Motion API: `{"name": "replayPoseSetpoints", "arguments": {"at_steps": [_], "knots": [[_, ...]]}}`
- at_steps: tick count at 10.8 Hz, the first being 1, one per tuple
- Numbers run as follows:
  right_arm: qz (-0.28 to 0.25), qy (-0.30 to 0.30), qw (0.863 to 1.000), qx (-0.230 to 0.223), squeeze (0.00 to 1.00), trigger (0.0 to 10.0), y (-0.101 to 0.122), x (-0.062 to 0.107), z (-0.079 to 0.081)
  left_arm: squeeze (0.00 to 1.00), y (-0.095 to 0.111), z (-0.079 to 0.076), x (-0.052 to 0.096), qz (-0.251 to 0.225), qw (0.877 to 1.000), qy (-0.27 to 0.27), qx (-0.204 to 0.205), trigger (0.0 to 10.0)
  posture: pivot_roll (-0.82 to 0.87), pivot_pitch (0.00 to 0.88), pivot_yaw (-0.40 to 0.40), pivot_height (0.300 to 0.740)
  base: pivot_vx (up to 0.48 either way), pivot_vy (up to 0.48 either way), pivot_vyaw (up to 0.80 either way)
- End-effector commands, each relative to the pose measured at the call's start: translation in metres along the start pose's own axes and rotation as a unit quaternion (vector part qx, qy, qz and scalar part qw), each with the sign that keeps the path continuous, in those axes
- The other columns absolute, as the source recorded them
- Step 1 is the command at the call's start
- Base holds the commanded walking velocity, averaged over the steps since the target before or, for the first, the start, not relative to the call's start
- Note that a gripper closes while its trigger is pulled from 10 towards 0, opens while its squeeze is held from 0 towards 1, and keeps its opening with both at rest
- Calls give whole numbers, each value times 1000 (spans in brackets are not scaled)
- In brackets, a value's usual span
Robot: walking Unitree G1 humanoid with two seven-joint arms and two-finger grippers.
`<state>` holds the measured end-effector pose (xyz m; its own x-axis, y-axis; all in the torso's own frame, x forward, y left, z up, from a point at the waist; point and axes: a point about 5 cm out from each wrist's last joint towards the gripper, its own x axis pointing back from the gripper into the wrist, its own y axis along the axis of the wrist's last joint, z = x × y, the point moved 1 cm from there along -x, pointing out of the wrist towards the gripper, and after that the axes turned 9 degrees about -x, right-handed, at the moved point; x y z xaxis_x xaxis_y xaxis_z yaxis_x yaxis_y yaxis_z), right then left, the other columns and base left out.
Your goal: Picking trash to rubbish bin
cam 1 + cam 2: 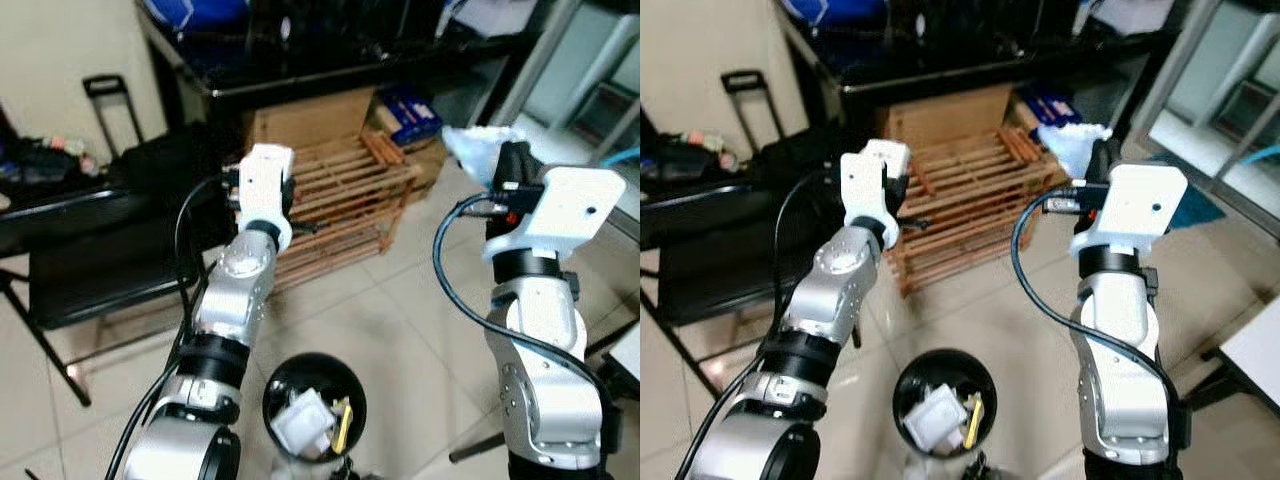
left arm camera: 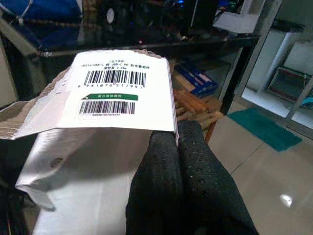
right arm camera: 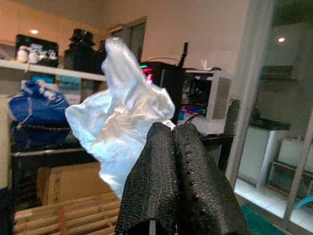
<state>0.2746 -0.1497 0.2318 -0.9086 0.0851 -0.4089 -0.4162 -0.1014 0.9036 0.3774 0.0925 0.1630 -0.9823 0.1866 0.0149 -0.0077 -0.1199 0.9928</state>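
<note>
A round black rubbish bin stands on the tiled floor between my two arms, with a white crumpled packet and a yellow scrap inside. My left gripper is raised at chest height and shut on a white cardboard packet printed with barcodes. My right gripper is raised further to the right, shut on a crumpled clear plastic wrapper. From the head, that plastic wrapper sticks up above the right wrist. Both grippers are above and beyond the bin.
A wooden slatted crate leans on the floor ahead, with a cardboard box behind it under a black desk. Blue boxes lie beside it. A black folding chair is at the left.
</note>
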Motion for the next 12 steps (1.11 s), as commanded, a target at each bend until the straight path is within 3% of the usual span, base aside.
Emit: {"name": "replayPoseSetpoints", "arguments": {"at_steps": [1,6,11,12], "knots": [[26,6,1000,-2,0,0,-11,2,-1,0,-11,-2,1,18,1000,-4,2,0,182,71,-105,740,0,0,0],[92,7,996,12,0,0,-44,8,-16,0,-53,-10,15,84,996,-19,5,0,186,176,-132,740,0,0,0],[66,-17,997,35,0,0,-20,6,-28,0,-97,-55,31,163,982,-94,24,0,94,256,-146,740,0,0,0],[107,-22,993,50,0,0,-27,11,-33,0,-108,-61,35,186,977,-108,10,0,78,258,-144,740,0,0,0]]}}
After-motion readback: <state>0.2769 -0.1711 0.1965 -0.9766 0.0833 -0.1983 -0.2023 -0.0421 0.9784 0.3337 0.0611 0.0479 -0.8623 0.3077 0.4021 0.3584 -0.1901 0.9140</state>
